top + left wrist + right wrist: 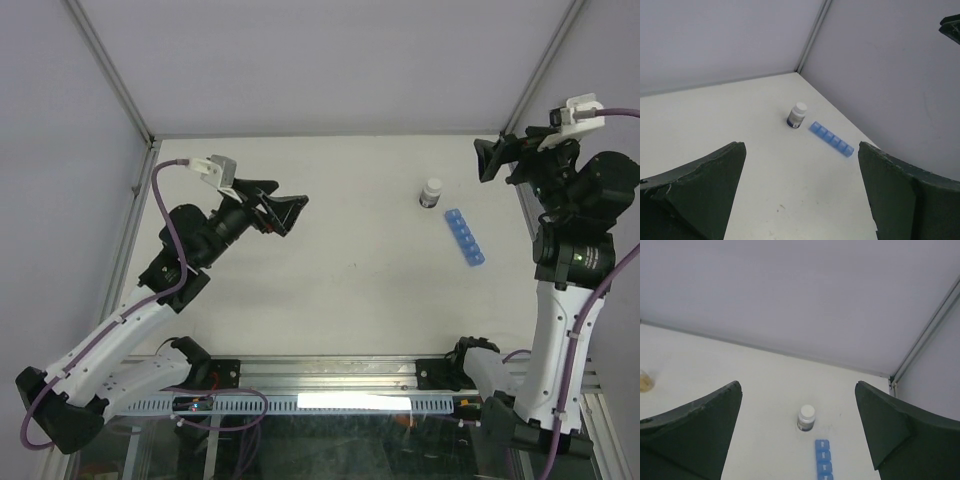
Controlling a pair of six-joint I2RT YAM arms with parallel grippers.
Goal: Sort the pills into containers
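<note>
The containers are a narrow blue pill organizer [463,236], one straight row of small compartments lying on the white table at the right; it also shows as the organizer [831,138] and the organizer [822,460]. Pills do not show clearly; a blurred tan smudge [644,381] sits at the left edge of the right wrist view, too unclear to name. My left gripper [288,205] [801,146] hangs open over the table's left middle, far from the organizer. My right gripper [492,158] [797,384] is raised at the back right, open, with nothing between its fingers.
A small white-capped bottle [431,193] with a dark band stands just behind the organizer's far end, also seen as the bottle [797,115] and the bottle [806,418]. Grey walls with metal corner posts [115,75] enclose the table. An aluminium rail [330,375] runs along the near edge.
</note>
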